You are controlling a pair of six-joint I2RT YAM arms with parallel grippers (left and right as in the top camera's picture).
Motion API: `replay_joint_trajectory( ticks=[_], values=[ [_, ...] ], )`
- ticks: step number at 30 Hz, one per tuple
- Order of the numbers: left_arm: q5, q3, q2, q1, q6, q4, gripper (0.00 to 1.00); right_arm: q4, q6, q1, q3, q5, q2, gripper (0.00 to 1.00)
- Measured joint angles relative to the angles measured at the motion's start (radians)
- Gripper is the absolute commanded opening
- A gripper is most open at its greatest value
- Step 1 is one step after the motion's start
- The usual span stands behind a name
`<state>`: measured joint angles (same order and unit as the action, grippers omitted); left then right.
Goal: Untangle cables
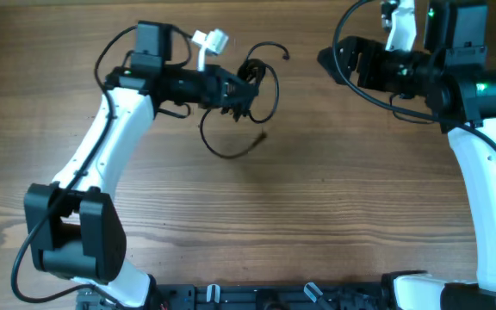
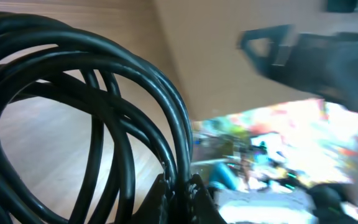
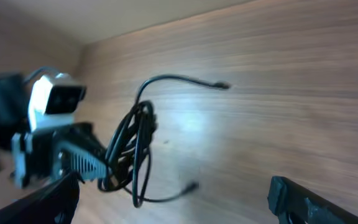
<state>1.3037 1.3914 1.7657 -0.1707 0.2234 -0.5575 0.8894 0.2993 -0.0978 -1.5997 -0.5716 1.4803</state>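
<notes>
Overall, the worktop point(image 1: 334, 207) is a brown wood-grain surface that fills the overhead view, with the arm bases along its near edge. Beyond the far edge, the left wrist view shows a plain tan panel point(image 2: 216, 56) and a band of bright, multi-coloured clutter point(image 2: 278, 143). The blur there is too heavy to identify any item.

The cables point(image 1: 252, 82) are thin black cords bunched near the far edge of the worktop, slightly left of its middle. The left tool point(image 1: 241, 89) is closed on the bunch. In the left wrist view, several loops point(image 2: 104, 93) converge and are pinched between the fingertips at the bottom of the frame. From the grip, one large loop point(image 1: 222, 142) extends toward the near edge and ends in a small plug point(image 1: 263, 135). A second strand arcs toward the far edge and to the right, ending in another plug point(image 1: 285, 54) apart from the tool.

The right tool point(image 1: 327, 58) hovers near the far edge, to the right of the bunch and not touching it. Its fingers point(image 3: 303, 199) stand wide apart at the lower corners of the right wrist view, gripping nothing. That view frames the bunch and the left tool ahead, with a white camera housing point(image 3: 55, 99) above the left tool.
</notes>
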Motion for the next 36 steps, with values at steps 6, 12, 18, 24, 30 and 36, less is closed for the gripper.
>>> replay_joint_trajectory(
  ticks=[6, 12, 18, 24, 30, 36],
  values=[
    [0.211, 0.000, 0.000, 0.097, 0.079, 0.013, 0.04, -0.011, -0.101, -0.118, 0.000, -0.169, 0.059, 0.87],
    [0.229, 0.000, 0.000, 0.146, 0.209, 0.068, 0.04, -0.095, -0.036, -0.275, 0.000, -0.109, 0.174, 0.68],
    [0.232, 0.000, 0.000, 0.152, 0.292, 0.108, 0.04, -0.141, 0.038, -0.328, 0.000, -0.008, 0.253, 0.04],
    [0.151, 0.000, 0.000, 0.261, 0.306, 0.110, 0.04, -0.076, 0.056, -0.258, 0.000, 0.106, 0.227, 0.04],
    [-0.068, 0.001, -0.001, 0.298, 0.298, 0.003, 0.04, 0.101, 0.029, -0.090, 0.000, 0.051, 0.030, 0.04],
    [-0.247, 0.005, -0.006, 0.288, 0.179, -0.260, 0.04, 0.181, 0.034, -0.065, 0.000, 0.043, 0.026, 0.04]
  ],
)
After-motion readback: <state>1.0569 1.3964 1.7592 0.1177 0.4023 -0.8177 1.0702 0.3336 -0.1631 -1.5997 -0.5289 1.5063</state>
